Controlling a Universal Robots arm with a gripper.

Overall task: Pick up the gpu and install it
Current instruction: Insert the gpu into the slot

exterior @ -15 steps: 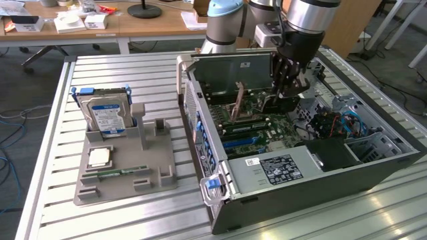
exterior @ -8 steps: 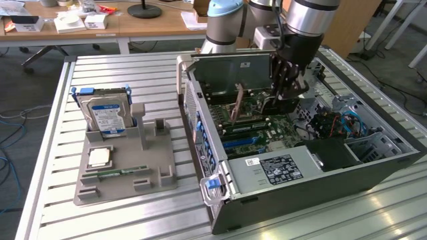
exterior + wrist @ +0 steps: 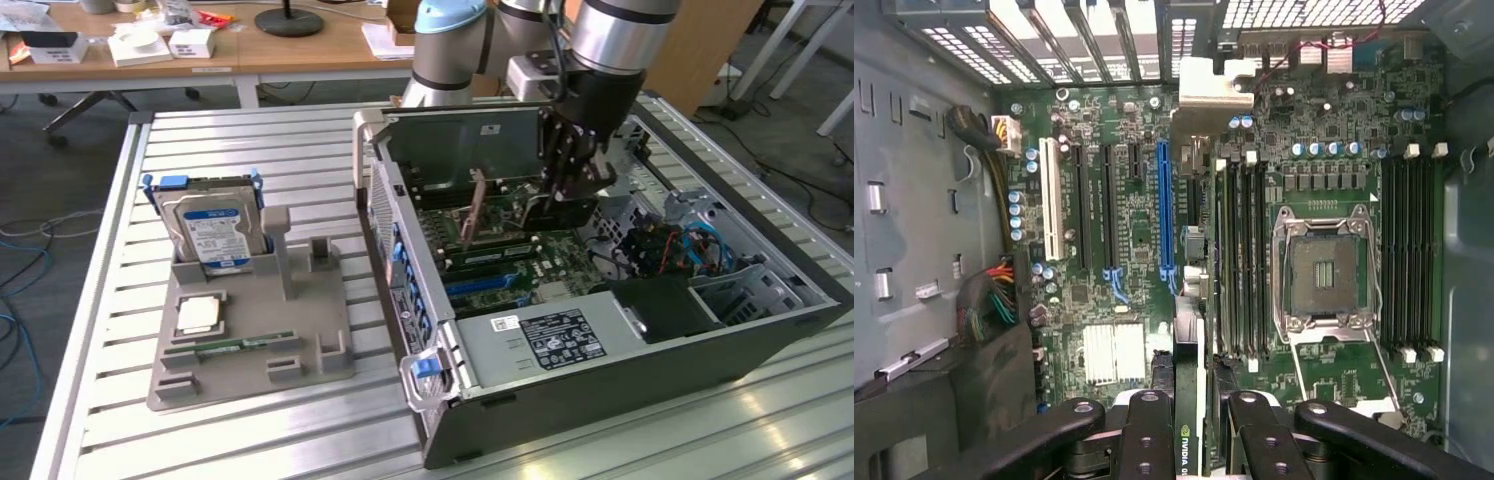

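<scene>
Risk, alignment: the gpu hangs edge-on and appears to sit just beside the blue slot, on the side of the RAM sticks. Pressed down from here, its connector would likely strike the board rather than the slot.
Risk, bracket: what looks like its silver bracket is near the rear slats of the case and could snag there, tipping the card.
Risk, grip: the hold is on one thin edge, so a skewed push could make the card slip.
Jaws: closed narrowly on the card, one finger on each side.
gpu vs jaws: clamped between them, extending away over the motherboard.
Location: inside the open case, which sits on the tabletop.
</scene>
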